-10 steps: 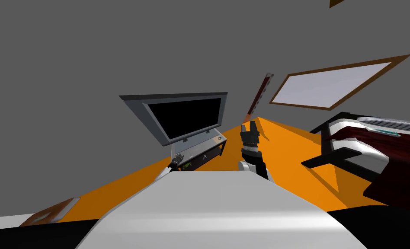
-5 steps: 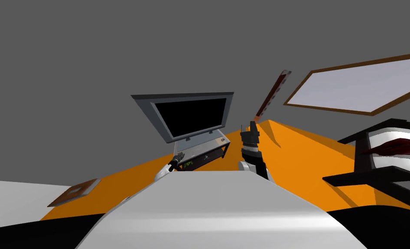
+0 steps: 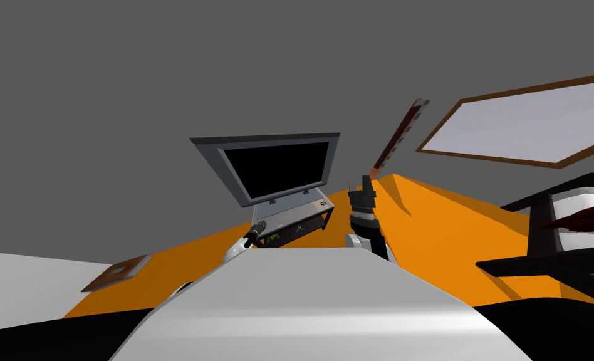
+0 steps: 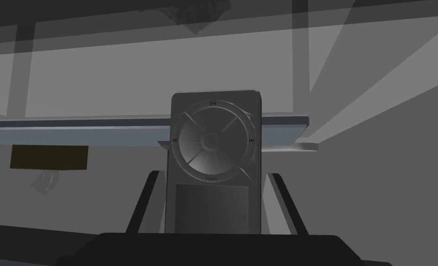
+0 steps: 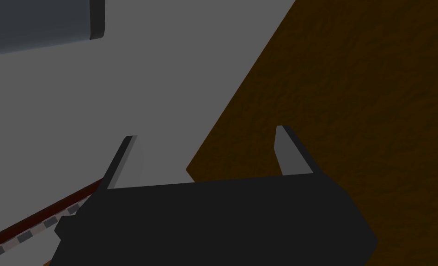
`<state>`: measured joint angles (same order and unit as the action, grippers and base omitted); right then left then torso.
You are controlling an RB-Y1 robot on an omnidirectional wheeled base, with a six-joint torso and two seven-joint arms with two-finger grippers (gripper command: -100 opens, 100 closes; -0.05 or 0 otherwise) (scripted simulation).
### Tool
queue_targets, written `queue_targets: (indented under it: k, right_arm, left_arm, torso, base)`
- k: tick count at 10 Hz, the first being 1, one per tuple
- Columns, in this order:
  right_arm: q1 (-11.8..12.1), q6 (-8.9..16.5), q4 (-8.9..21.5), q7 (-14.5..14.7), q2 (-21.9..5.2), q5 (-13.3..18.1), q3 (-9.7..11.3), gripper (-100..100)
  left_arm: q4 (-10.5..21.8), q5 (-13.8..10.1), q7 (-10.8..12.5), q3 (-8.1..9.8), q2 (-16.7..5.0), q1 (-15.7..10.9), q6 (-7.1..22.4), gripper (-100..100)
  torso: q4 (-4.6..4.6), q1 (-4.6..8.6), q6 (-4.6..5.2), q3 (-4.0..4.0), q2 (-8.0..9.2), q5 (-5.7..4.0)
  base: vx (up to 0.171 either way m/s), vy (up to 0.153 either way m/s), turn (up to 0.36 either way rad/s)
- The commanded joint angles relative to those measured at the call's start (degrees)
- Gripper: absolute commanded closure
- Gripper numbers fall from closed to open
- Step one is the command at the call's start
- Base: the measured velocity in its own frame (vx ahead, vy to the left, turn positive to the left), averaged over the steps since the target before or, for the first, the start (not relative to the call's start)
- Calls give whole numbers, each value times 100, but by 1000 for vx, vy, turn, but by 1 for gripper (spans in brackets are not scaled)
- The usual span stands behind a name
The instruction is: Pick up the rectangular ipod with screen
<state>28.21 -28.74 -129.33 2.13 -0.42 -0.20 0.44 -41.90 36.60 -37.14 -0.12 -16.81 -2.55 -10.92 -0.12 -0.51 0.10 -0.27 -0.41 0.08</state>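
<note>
A dark grey rectangular ipod (image 4: pixel 213 152) with a round click wheel and a screen stands upright between the fingers of my left gripper (image 4: pixel 213 173), which is shut on its sides. Behind it runs the edge of a grey shelf (image 4: pixel 75 129). In the head view my left gripper (image 3: pixel 260 228) is low at the near end of the TV stand (image 3: pixel 296 213), under a black-screened TV (image 3: pixel 274 166). My right gripper (image 3: pixel 366 185) is raised beside the stand; its fingers (image 5: pixel 125 159) stand open with nothing between them.
Orange floor (image 3: pixel 440 219) spreads around the stand. A piece of furniture with a dark frame and white and dark red parts (image 3: pixel 571 232) stands at the right. A flat brown panel (image 3: pixel 117 272) lies at the left. A framed picture (image 3: pixel 521 122) hangs on the grey wall.
The whole head picture has shifted: my view has turned, with the furniture sliding right and the brown panel coming further in. Both arms keep their pose.
</note>
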Motion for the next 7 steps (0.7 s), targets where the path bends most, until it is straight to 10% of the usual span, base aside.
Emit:
queue_targets:
  k: [1, 2, 3, 4, 7]
  right_arm:
    - [0, 0, 0, 0, 0, 0, 0, 0]
    - [0, 0, 0, 0, 0, 0, 0, 0]
    - [0, 0, 0, 0, 0, 0, 0, 0]
    - [0, 0, 0, 0, 0, 0, 0, 0]
    - [-1, 0, 0, 0, -1, 0, 0, 0]
  left_arm:
    - [0, 0, 0, 0, 0, 0, 0, 100]
    - [1, -1, 1, 1, 0, 1, 2, 100]
    - [1, -1, 2, 2, 0, 1, 2, 0]
    - [-125, 177, 158, 134, 102, 130, 83, 100]
    - [-641, 643, 600, 346, 304, 538, 348, 100]
  torso:
    - [0, 0, 0, 0, 0, 0]
    - [0, -1, 1, 0, 1, 0]
    - [1, -1, 2, 1, 1, 0]
    - [1, -1, 2, 1, 1, 0]
    - [-8, -27, 23, -6, -3, 30]
  base:
    - [0, 0, 0]
    - [0, 0, 0]
    - [0, 0, 0]
    - [-14, 42, -242]
    - [-39, 70, -258]
